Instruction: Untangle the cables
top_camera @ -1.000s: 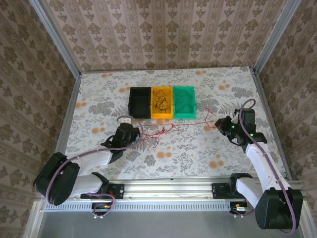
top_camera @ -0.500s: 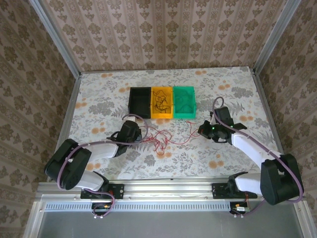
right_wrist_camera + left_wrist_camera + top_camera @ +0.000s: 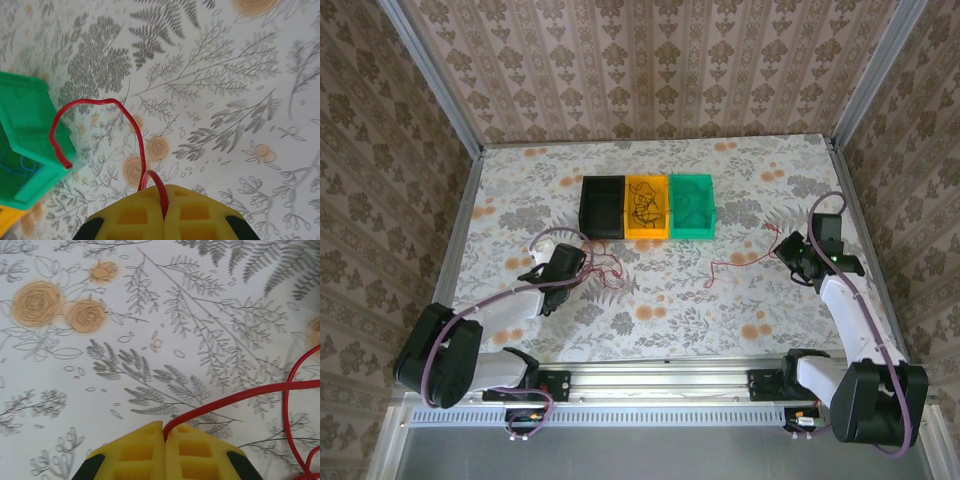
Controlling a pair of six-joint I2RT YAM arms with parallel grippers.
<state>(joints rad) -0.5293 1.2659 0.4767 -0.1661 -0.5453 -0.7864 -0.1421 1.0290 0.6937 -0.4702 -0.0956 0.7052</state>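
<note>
Top external: left arm point(image 3: 505, 310) and right arm point(image 3: 855, 315) splay outward, low, jaws each clamped on red cables point(image 3: 240, 395).

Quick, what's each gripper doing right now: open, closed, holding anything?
Left gripper: closed, pinching the left red cable.
Right gripper: closed, pinching the right red cable.

The counter point(image 3: 520, 190), printed with grey leaves and orange flowers, carries a black bin point(image 3: 603, 207), an orange bin point(image 3: 647, 207) and a green bin point(image 3: 692, 205) touching in a row. Nearer lie the left red cable point(image 3: 605, 268), looped, and the right red cable point(image 3: 735, 262), well apart.
</note>
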